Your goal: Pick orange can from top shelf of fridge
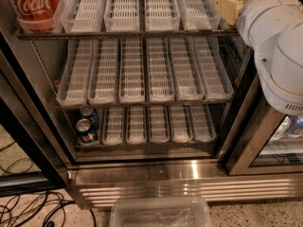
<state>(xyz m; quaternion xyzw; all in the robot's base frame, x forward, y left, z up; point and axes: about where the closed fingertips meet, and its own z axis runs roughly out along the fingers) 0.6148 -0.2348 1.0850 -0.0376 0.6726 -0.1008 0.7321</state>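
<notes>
The fridge [142, 174] stands open in front of me, with tiers of white slotted trays. The uppermost shelf in view [128, 33] holds a red Coca-Cola can [35, 4] at its far left; the other lanes in view on it hold nothing. The orange can is out of view. My white arm [279, 46] fills the right side. The gripper [229, 6] shows only as a cream-coloured part at the right end of that shelf, cut off by the top edge.
Two small blue cans [86, 126] sit at the left of the lowest shelf. The middle shelf [142, 74] has bare trays. A clear plastic bin [161, 214] lies on the floor in front of the ribbed steel base. Cables [28, 209] lie at bottom left. A glass door [272, 141] stands at the right.
</notes>
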